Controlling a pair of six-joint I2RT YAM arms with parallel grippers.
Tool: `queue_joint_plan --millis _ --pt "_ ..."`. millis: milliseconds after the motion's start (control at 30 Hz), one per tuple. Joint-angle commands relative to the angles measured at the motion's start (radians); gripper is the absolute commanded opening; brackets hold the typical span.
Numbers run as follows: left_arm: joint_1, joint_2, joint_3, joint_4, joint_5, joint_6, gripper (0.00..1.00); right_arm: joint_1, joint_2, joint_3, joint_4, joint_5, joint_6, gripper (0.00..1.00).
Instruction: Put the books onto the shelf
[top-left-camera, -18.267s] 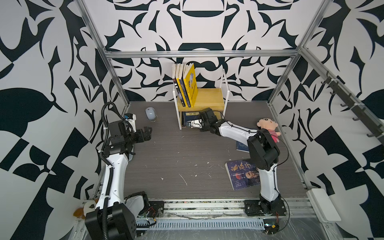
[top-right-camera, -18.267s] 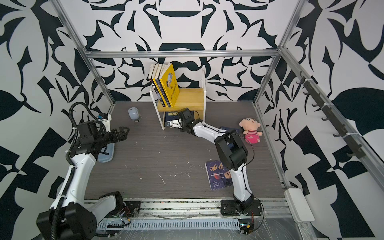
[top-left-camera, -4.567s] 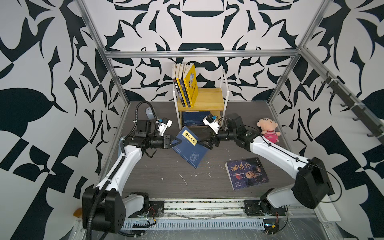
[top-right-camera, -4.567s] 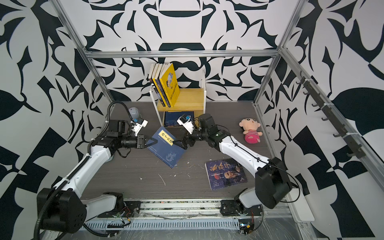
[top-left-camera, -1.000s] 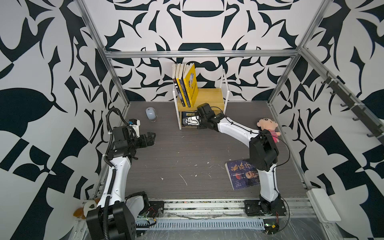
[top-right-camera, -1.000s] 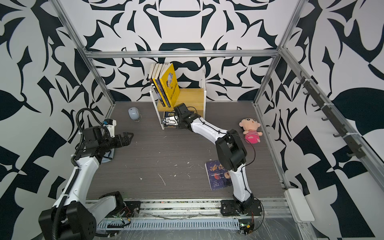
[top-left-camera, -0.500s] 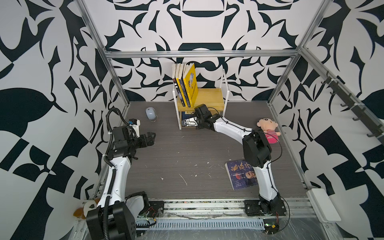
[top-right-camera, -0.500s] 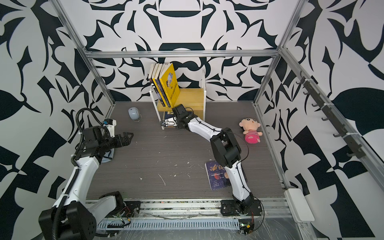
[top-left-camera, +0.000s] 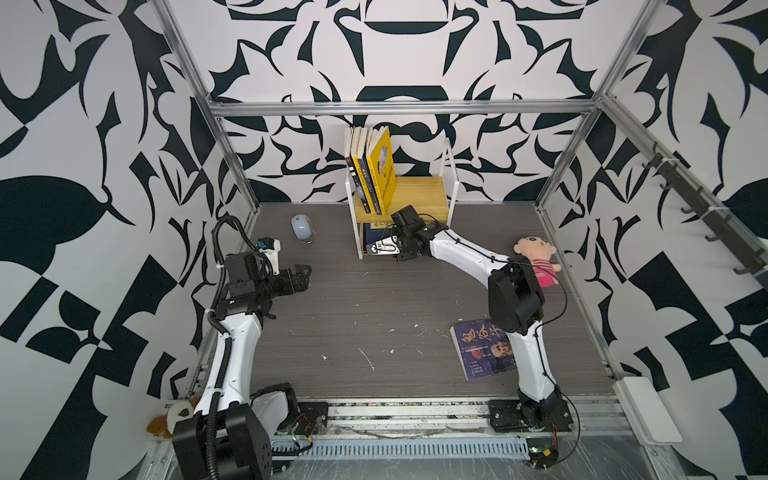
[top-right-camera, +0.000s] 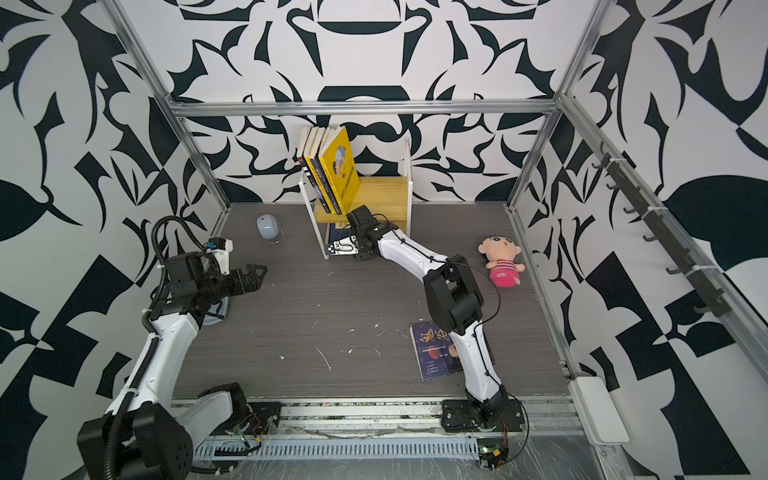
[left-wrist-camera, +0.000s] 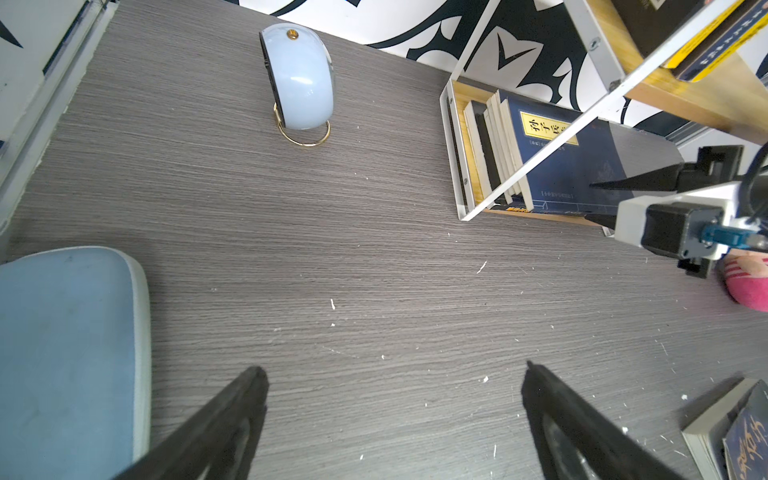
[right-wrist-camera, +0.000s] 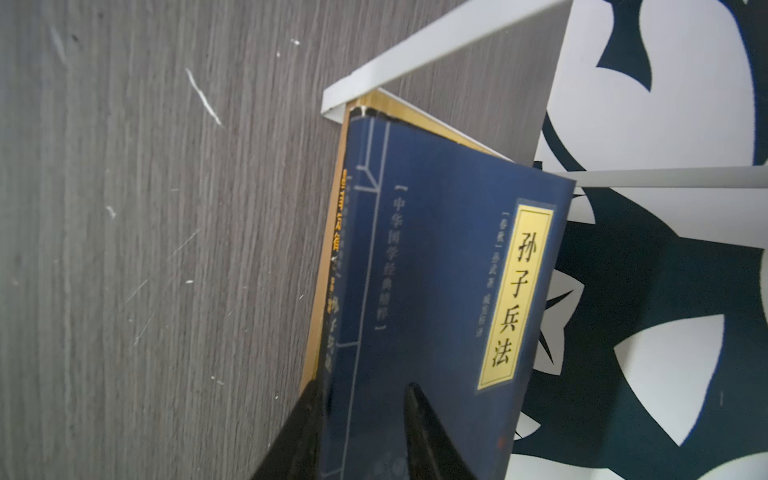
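Grey wood-grain tabletop (top-left-camera: 374, 316), boxed in by black-and-white patterned panels (top-left-camera: 395, 62). Shelf (top-left-camera: 419, 197) stands far centre, against the back wall.

Upper tier: row of books (top-left-camera: 376, 174) upright at its left end, yellow cover outermost. Lower tier: several thin books (left-wrist-camera: 494, 149) on edge at the left, and a navy book (right-wrist-camera: 436, 270) leaning on them.

Right gripper (right-wrist-camera: 360, 388) is at the front of the lower tier, fingers straddling the navy book's near edge. The jaws stand parted wider than the book is thick. The book looks let go, resting on the board and its neighbours. Left gripper (left-wrist-camera: 392, 365) hovers over bare table at the left, jaws wide, holding nothing.

One dark blue book (top-left-camera: 478, 353) lies flat near right, partly under the right arm. Plush doll (top-left-camera: 536, 257) sits far right and is not part of the job.

Step in hand, as I read it: release and withdrawal. To do it well:
- Open enough that neither finger drags on the cover.
- Back out straight toward the near side, along the book's plane. A sideways swing could pull the leaning book out or tip it over.
- Keep the wrist low, clear of the upper board (left-wrist-camera: 685, 99) and the white frame (left-wrist-camera: 453, 145).
- Confirm the lean has settled before going for the flat book.
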Motion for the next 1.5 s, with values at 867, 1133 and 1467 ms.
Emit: queue_joint_plan --millis 867,1133,1467 --pt "0.009 -0.007 -0.028 0.012 0.019 0.011 1.00 -0.008 0.014 0.108 -0.124 -0.059 0.076 0.47" --pt "0.009 -0.009 -0.029 0.011 0.020 0.012 1.00 -0.012 0.037 0.100 -0.065 -0.013 0.061 0.45" --pt "0.013 -0.009 -0.032 0.014 0.020 0.013 1.00 -0.019 0.037 0.097 0.017 0.027 0.058 0.27"
